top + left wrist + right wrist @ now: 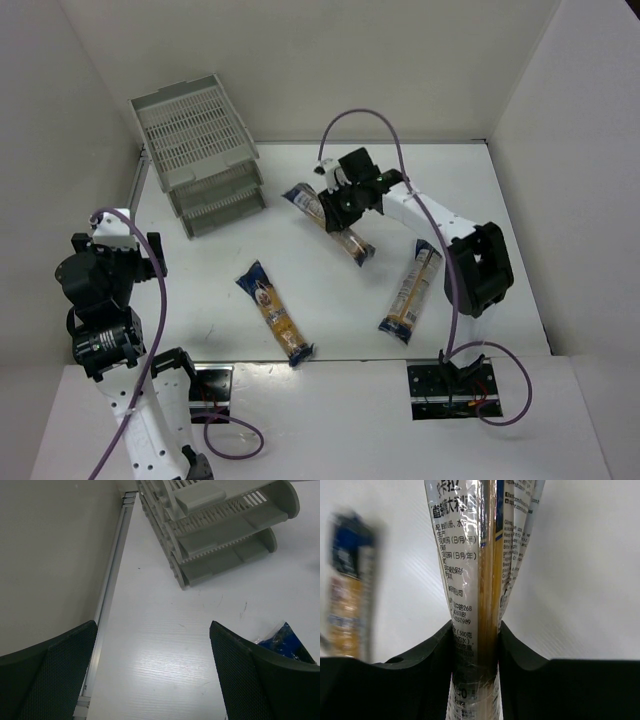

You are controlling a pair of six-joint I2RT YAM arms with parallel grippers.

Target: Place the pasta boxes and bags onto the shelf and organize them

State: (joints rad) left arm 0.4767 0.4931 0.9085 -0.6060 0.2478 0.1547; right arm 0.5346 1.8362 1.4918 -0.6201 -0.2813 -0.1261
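Grey slatted plastic makes up the shelf (200, 150), one stack of three trays standing at the far left of the white surface (220, 260), against the wall. I count three pasta packets, all off the shelf and to its right, each with dark blue ends and an orange-yellow middle.

The first packet (352, 243) is the closest to the shelf's right side and is held at a slant. The right claw (345, 200) is clamped across it; in the right wrist view its two black fingers (435, 650) press on the clear wrapper of this packet (470, 555) from both sides, with printed label text facing up. It is lifted off the surface.

The second packet (275, 312) lies nearer than the shelf, below its right corner, apart from the others. The third packet (412, 290) lies furthest right of the shelf, beside the right arm's black elbow.

The left claw (152, 625) hangs with its fingers spread wide and nothing between them, on the near side of the shelf (220, 530). A blue packet end (282, 640) shows by its right finger. Purple cables (360, 115) loop over both arms.
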